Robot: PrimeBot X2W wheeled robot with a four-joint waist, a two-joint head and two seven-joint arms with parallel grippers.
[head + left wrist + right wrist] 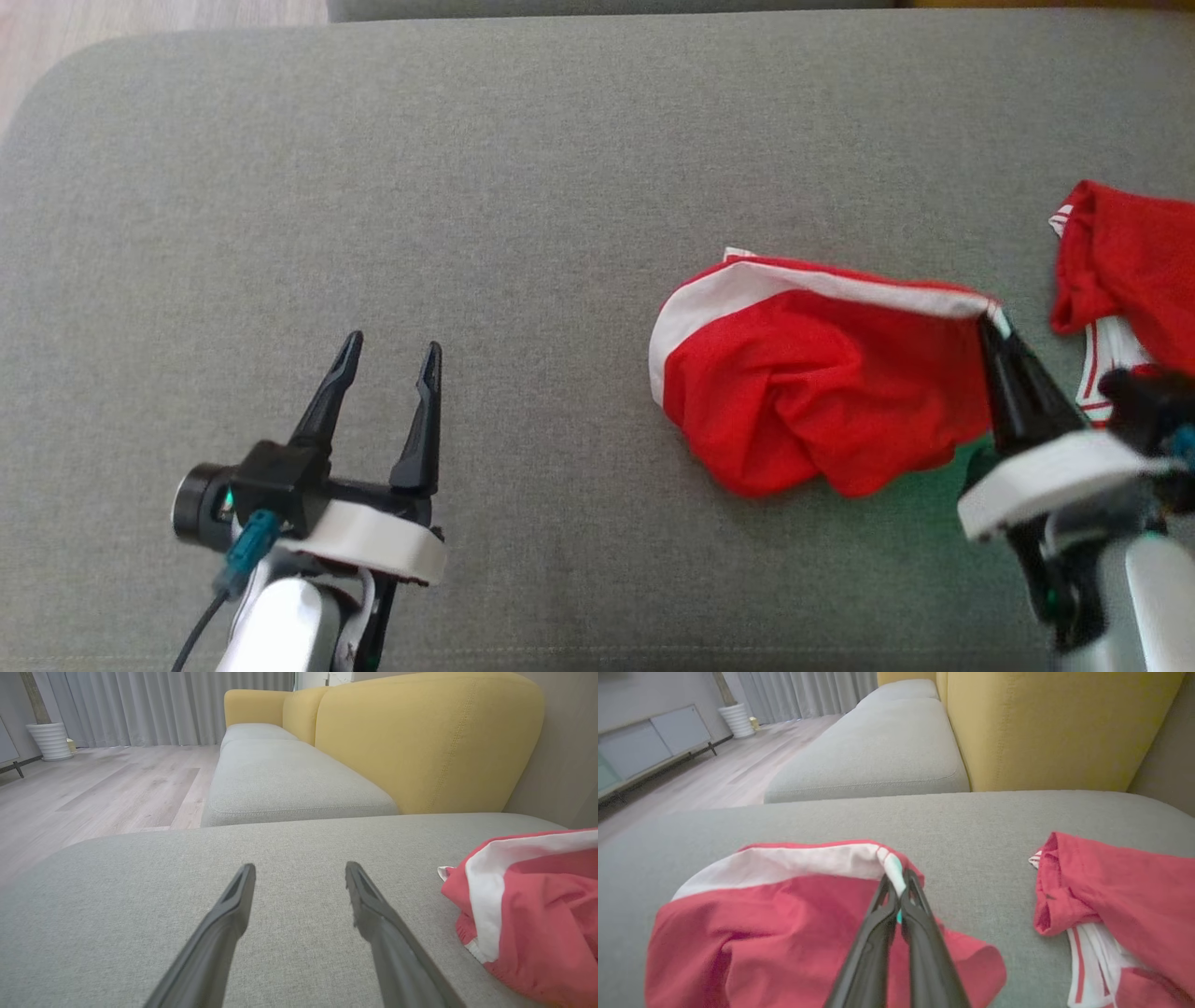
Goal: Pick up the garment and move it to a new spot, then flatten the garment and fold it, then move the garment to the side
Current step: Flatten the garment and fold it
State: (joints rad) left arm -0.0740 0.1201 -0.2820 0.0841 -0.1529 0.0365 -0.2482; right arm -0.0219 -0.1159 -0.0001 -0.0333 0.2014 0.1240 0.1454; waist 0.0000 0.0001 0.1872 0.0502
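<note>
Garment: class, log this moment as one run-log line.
right pincer: shut on garment edge | left pincer: open, empty | garment: crumpled on grey cushion

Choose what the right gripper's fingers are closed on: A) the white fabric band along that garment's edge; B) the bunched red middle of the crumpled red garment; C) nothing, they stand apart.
A: in the right wrist view the right gripper has its fingers shut on the end of the white fabric band of the crumpled red garment.
</note>
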